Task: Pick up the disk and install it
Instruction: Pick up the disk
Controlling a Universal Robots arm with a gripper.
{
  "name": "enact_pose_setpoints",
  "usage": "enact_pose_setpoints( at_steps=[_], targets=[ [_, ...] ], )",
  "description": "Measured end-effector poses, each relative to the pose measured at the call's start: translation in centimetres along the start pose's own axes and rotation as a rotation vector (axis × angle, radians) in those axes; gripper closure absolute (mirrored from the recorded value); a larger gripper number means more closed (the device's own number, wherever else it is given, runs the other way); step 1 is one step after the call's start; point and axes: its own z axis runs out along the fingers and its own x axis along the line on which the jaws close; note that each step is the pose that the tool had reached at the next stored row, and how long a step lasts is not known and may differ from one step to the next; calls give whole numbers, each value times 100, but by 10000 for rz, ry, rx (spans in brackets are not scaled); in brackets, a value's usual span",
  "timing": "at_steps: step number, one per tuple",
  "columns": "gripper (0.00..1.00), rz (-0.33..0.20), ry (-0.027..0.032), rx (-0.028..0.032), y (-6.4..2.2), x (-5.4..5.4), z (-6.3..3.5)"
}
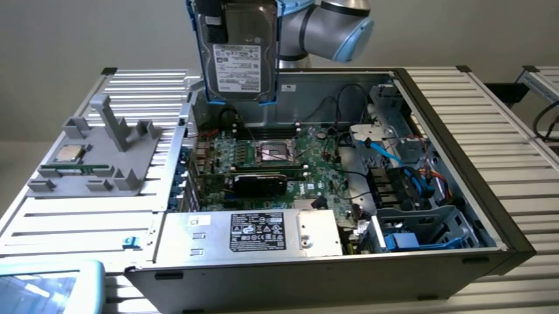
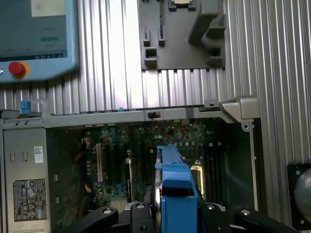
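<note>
The gripper (image 2: 177, 217) is clamped on the disk (image 1: 237, 55), its 2 black fingers (image 2: 141, 218) pressing the blue carrier from either side. The arm (image 1: 336, 25) reaches in above the open computer case (image 1: 454, 124), with the wrist pointing straight down into it. The disk hangs below the fingers, lifted clear of the case and standing on end. Its long axis is vertical, its white label faces the exterior camera, and the blue carrier runs down its sides. From the wrist it appears edge-on over the case's motherboard (image 1: 288, 160), close to the processor socket (image 1: 273, 152). The silver box with a black label (image 1: 253, 232) sits at the case's near side. A grey fixture (image 1: 96, 154) lies outside the case, on the exterior view's left.
</note>
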Motion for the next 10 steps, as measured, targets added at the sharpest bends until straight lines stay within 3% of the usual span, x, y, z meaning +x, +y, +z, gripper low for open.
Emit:
enact_pose_setpoints(
  at_steps=[10],
  targets=[
    [63, 2, -25, -9, -271, 181, -22]
  ],
)
